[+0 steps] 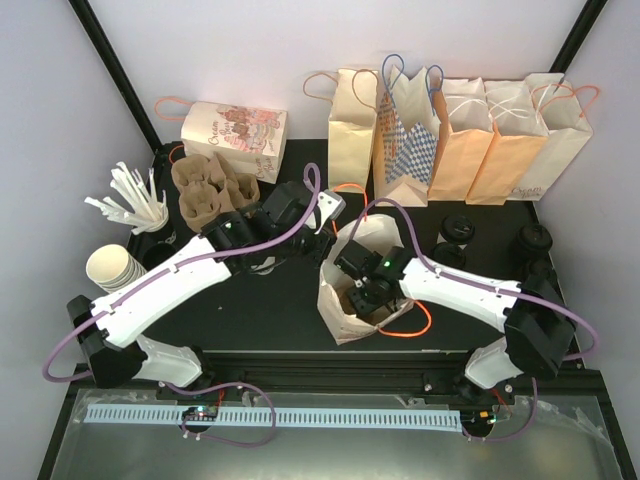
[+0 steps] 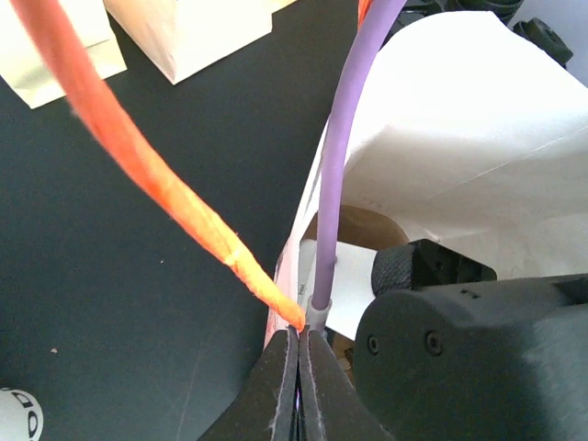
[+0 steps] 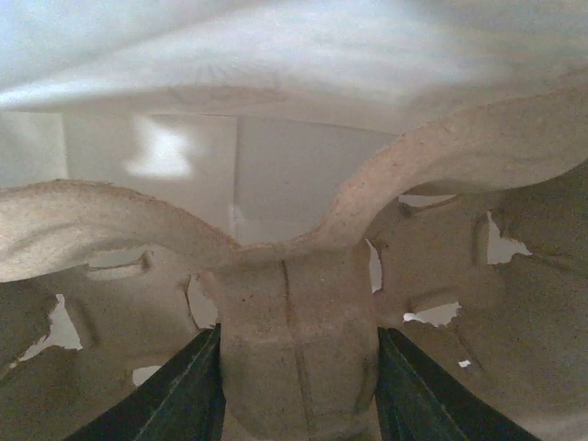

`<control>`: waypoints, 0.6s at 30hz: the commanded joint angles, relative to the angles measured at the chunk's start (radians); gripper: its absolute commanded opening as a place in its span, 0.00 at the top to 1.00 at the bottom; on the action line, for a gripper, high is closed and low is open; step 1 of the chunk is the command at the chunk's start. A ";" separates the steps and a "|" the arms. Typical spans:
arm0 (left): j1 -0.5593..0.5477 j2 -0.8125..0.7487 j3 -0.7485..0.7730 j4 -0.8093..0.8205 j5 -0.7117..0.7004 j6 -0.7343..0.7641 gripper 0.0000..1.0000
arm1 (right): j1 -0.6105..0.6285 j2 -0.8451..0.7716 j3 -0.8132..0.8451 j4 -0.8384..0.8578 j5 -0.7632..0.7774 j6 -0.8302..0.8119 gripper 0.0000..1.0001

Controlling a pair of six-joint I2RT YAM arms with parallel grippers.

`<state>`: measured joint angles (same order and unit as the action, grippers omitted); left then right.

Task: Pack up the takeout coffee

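A white paper bag [image 1: 340, 322] stands open at the table's middle. My left gripper [image 1: 328, 222] is shut on the bag's rim where its orange handle [image 2: 165, 184] attaches; in the left wrist view its jaws [image 2: 300, 333] are pressed together there. My right gripper [image 1: 365, 293] is down inside the bag. In the right wrist view its fingers [image 3: 207, 386] are closed on the centre post of a brown pulp cup carrier [image 3: 459, 230], with the bag's white inner wall [image 3: 276, 55] behind. Black-lidded takeout coffee cups [image 1: 457, 228] [image 1: 533, 240] stand at the right, apart from both grippers.
A row of paper bags [image 1: 460, 135] stands along the back and a printed bag [image 1: 235, 128] lies at the back left. Stacked pulp carriers [image 1: 210, 190], a cup of white stirrers [image 1: 135, 205] and stacked lidless cups [image 1: 110, 268] sit on the left.
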<state>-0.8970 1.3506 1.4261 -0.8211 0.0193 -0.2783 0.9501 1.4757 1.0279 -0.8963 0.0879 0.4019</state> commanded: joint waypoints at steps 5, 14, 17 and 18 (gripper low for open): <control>0.009 0.012 0.096 -0.058 -0.039 0.027 0.98 | 0.036 0.071 -0.009 0.011 0.069 0.089 0.54; 0.009 -0.002 0.096 -0.057 -0.023 0.026 0.98 | 0.038 0.142 -0.081 0.092 0.034 0.122 0.54; 0.009 -0.010 0.092 -0.045 -0.018 0.027 0.98 | 0.038 0.156 -0.109 0.127 0.014 0.126 0.53; 0.009 -0.011 0.090 -0.040 -0.015 0.031 0.98 | 0.037 0.160 -0.118 0.139 0.006 0.127 0.53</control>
<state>-0.8955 1.3640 1.4677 -0.9161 -0.0010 -0.2646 0.9871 1.5951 0.9646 -0.7696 0.1173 0.4934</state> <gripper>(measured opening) 0.021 0.465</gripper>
